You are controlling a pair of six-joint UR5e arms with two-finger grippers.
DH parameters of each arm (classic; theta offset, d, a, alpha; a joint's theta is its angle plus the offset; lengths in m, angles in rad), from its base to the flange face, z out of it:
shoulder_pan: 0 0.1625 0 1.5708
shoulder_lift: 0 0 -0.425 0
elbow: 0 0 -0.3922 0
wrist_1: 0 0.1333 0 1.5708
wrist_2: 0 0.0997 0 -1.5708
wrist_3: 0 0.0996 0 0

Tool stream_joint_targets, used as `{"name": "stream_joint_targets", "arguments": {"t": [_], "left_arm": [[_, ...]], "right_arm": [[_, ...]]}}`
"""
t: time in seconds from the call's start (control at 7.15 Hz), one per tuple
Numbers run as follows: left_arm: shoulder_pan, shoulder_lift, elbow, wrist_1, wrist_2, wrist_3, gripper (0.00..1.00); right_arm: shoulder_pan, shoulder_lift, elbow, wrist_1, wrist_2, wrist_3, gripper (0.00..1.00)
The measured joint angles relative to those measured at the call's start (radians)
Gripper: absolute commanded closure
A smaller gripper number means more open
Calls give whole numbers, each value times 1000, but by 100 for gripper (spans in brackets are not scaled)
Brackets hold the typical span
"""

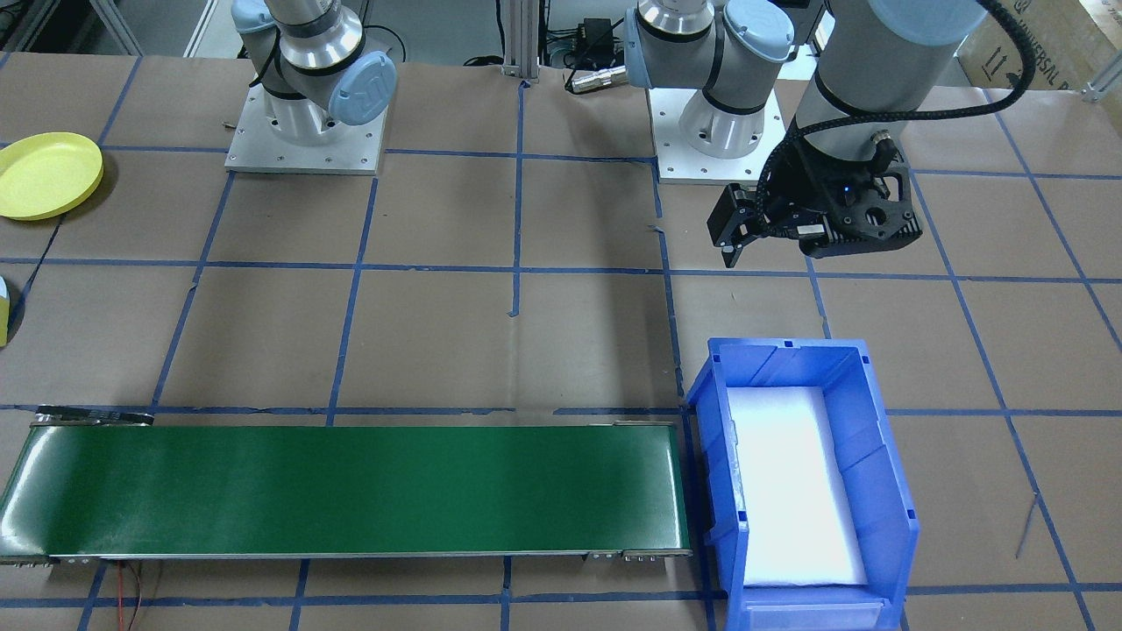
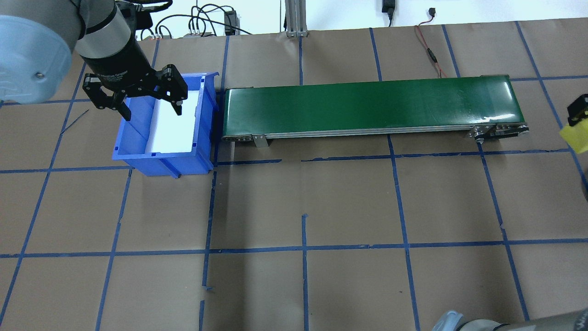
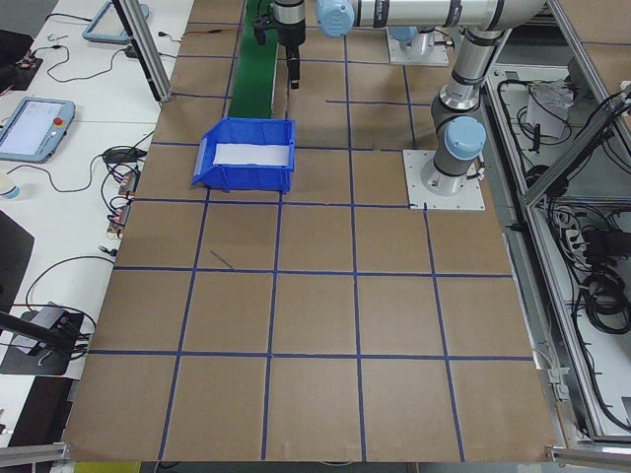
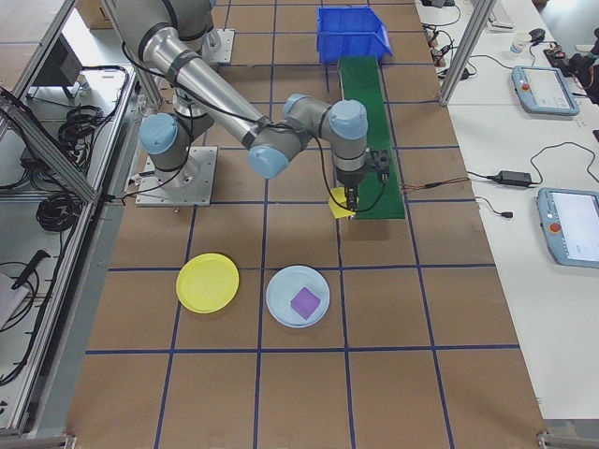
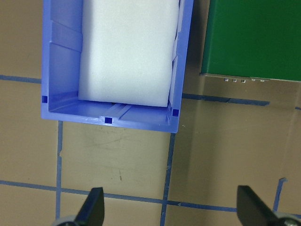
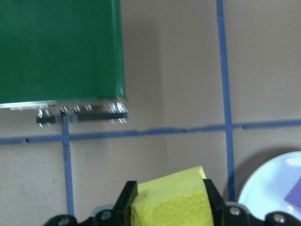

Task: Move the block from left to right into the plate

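Over that taped tabletop (image 4: 299,374) your right fingers (image 6: 169,193) pinch the yellow block (image 6: 170,201), left fingers (image 2: 133,99) wide, and a loose grip could drop it short of the yellow plate (image 4: 208,282).

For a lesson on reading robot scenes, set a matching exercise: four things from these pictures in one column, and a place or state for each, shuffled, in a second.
Things:
1. yellow block
2. purple block
3. blue bin
4. left hand

Places or states:
A. lined with a white pad
B. open, holding nothing
C. clamped in the right hand
D. lying on the light blue plate

Pairs: 1-C, 2-D, 3-A, 4-B
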Motion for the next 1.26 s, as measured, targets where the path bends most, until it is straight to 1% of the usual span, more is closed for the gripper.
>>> {"name": "stream_joint_targets", "arguments": {"t": [0.28, 0.7, 0.84, 0.98, 1.26], "left_arm": [[0, 0, 0, 0, 0, 0, 0], [-1, -1, 1, 0, 0, -1, 0], [-2, 1, 2, 0, -1, 0, 0], [-3, 3, 4, 0, 0, 2, 0], [-6, 11, 6, -2, 1, 4, 0]], "right_arm": [[-204, -25, 99, -3, 7, -194, 76], [-482, -27, 191, -6, 10, -428, 76], [-553, -27, 225, -10, 10, -485, 73], [-615, -27, 248, -13, 6, -532, 67], [-672, -26, 261, -11, -4, -557, 0]]}}
